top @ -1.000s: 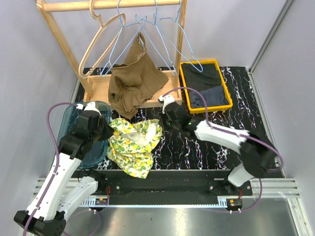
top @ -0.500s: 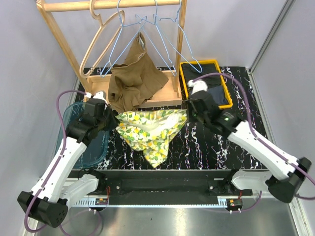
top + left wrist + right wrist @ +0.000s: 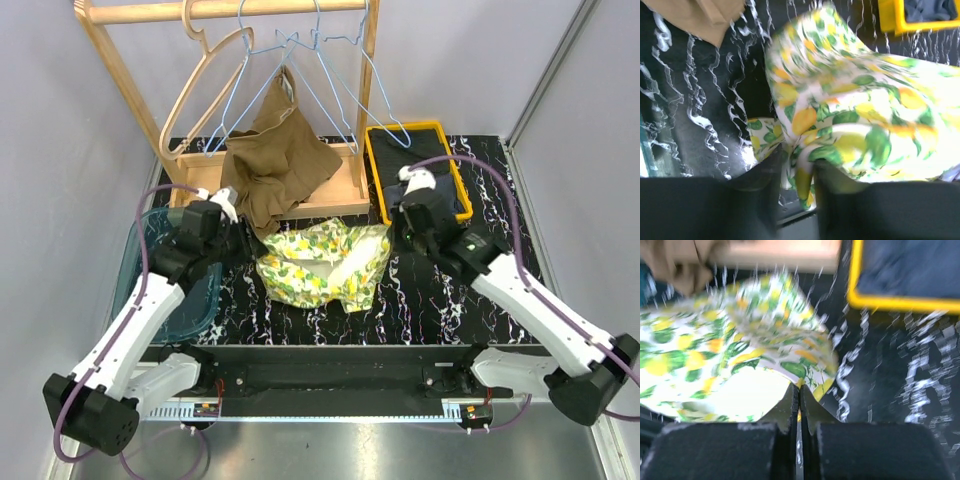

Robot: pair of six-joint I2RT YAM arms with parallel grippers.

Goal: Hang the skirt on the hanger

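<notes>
The lemon-print skirt (image 3: 320, 265) hung bunched above the marbled table (image 3: 480, 170), with the right gripper (image 3: 799, 390) pinched tight on its 3 o'clock corner. The left gripper (image 3: 797, 162) sat at the skirt's 9 o'clock side, its fingers apart and the cloth edge loose between them. A brown garment (image 3: 275, 170) spilled over the rack base (image 3: 330, 205) at 11 o'clock, between the skirt and the wooden hanger (image 3: 190, 95) higher up. A yellow bin (image 3: 375, 180) of dark clothes sat at 1 o'clock, just behind the right gripper, and a blue tub (image 3: 140, 250) lay at 9 o'clock under the left arm
</notes>
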